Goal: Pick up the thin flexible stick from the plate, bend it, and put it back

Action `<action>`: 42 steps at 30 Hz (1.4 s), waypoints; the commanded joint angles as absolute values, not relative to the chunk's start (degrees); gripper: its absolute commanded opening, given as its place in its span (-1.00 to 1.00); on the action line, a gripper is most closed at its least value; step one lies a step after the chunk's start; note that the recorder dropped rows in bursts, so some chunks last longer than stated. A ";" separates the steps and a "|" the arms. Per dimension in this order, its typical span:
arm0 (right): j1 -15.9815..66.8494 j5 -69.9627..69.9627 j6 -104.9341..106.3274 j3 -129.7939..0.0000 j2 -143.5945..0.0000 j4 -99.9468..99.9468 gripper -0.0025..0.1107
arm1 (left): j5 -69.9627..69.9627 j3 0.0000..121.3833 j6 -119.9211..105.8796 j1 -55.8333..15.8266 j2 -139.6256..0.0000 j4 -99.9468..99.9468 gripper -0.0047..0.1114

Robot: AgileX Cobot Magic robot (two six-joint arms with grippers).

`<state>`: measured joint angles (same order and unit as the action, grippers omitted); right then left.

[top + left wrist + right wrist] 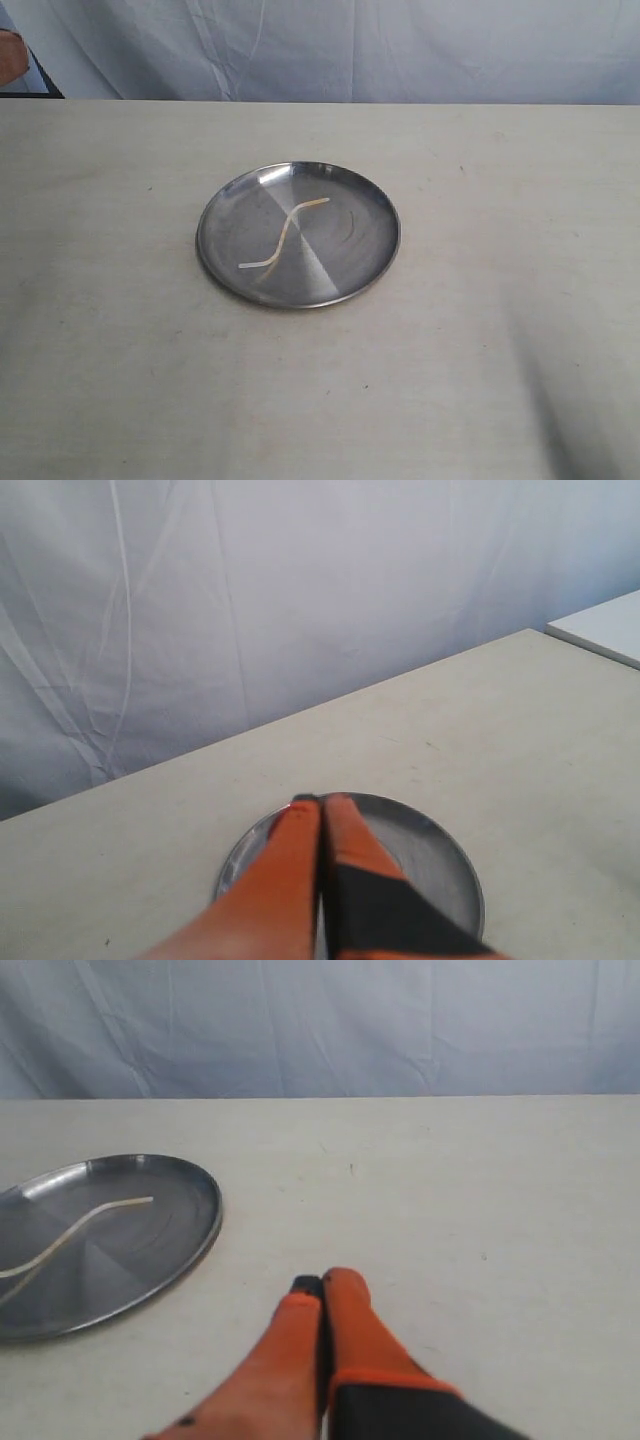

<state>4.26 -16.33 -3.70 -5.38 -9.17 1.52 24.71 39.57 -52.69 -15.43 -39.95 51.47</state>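
The round silver plate lies near the middle of the table, and the thin cream stick rests inside it in an S-shaped bend. Neither arm shows in the exterior view. In the left wrist view my left gripper is shut with nothing between its orange fingers, held above the plate; the fingers hide the stick there. My right gripper is shut and empty too, over bare table beside the plate, with the stick off to one side of it.
A pale table runs in all directions round the plate. A white cloth backdrop hangs behind its far edge. A second white surface shows at the edge of the left wrist view.
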 commanded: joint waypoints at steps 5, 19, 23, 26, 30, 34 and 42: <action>4.01 -16.31 -0.65 -2.27 -7.30 0.74 -0.97 | 24.15 39.33 -52.73 -15.60 -39.58 51.55 -0.92; -5.12 -17.39 -0.65 0.00 -3.18 0.00 -0.97 | 24.15 39.33 -52.73 -15.60 -39.58 51.55 -0.92; -6.85 -17.39 -0.32 0.00 -2.57 0.00 -0.97 | 24.15 39.33 -52.73 -15.60 -39.58 51.55 -0.92; -6.85 -17.29 0.45 0.00 -2.53 0.00 -0.97 | 24.15 39.33 -52.73 -15.60 -39.58 51.55 -0.92; -6.85 -17.06 0.00 0.00 -2.53 -0.30 -0.97 | 24.15 39.33 -52.73 -15.60 -39.58 51.55 -0.92; -6.85 -17.19 0.00 0.00 -2.53 -0.30 -0.97 | 24.15 39.33 -52.73 -15.60 -39.58 51.55 -0.92; -6.85 -17.19 0.00 0.00 -2.53 -0.30 -0.97 | 24.17 39.20 -52.73 -15.60 -38.19 51.41 -0.92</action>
<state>-6.52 -17.58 0.00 -0.13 -2.74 0.00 24.71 39.57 -52.69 -15.43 -39.61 51.33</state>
